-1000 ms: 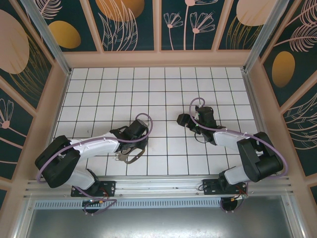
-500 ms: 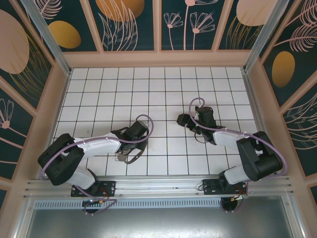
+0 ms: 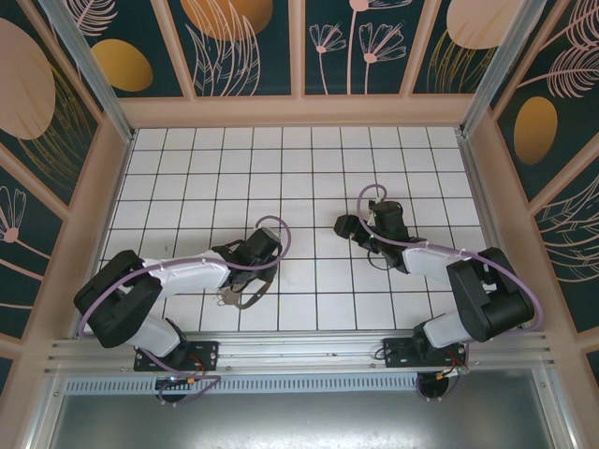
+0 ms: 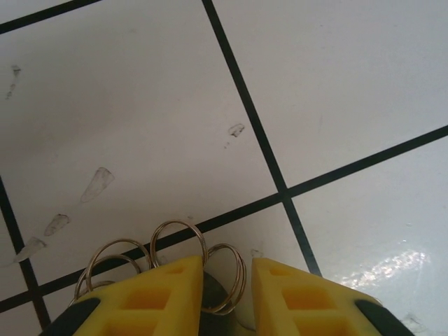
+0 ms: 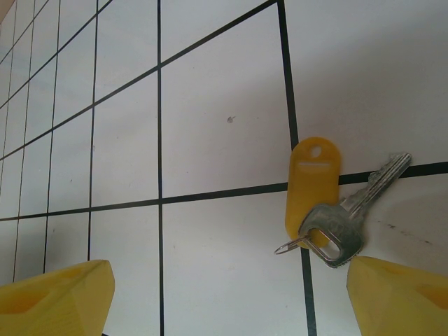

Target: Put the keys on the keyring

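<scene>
The left gripper (image 4: 227, 297) sits low over the tiled table (image 3: 309, 178), its yellow fingers drawn close together. In the narrow gap between them are a dark piece and one of the small wire coils of the keyring (image 4: 206, 250), but it has not yet closed on the ring. The other coils stand up past the fingertips towards 12 o'clock. The gripper is probably about to close on the ring to pick it up.

The right gripper (image 5: 231, 301) hangs with its jaws spread wide and nothing between them. The keys (image 5: 336, 227) lie flat on the table at about 3 o'clock in its wrist view. They are one grey metal key resting across a grid line and hooked to a yellow tag (image 5: 313, 183), with the blade pointing to 2 o'clock. They lie nearer the right fingertip, so the jaws are probably not yet centred for a pickup.

From above, the right gripper lies at about 2 o'clock from the left one, well apart. Faint smudges (image 4: 98, 183) mark the tiles, and nothing else lies between the two.
</scene>
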### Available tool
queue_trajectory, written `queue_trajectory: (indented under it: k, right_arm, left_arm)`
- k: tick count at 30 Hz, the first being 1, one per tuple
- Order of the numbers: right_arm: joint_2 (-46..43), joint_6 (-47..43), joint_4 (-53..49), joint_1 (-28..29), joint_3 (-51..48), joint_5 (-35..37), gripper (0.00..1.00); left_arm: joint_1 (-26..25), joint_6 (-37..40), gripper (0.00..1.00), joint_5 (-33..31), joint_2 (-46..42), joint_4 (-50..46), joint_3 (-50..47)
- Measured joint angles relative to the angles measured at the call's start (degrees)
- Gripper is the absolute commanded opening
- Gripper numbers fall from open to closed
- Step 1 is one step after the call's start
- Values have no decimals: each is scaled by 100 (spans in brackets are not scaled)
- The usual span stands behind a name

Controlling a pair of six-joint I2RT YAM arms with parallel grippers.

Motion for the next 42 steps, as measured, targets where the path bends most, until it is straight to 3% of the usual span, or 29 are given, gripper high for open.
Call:
queue_trajectory:
  k: [3,13,24,37,42]
  right_arm:
    - [0,0,0,0,0,-2,87]
    - [0,-24,-37,0,101,0,86]
    - [-4,-374,-245,-175,1043,-208,85]
    - [-7,-452,470,-1325,1569,-2070,80]
    - [-7,-448,667,-1513,1880,-2452,81]
  left_arm:
    - [0,0,23,-87,26,2,2]
    - [0,11,0,-249,105,-4,61]
    - [-2,588,0,-251,107,-339,1167]
    - [28,2284,0,-345,691,103,2940]
    - [435,2673,0,339,957,490,3442]
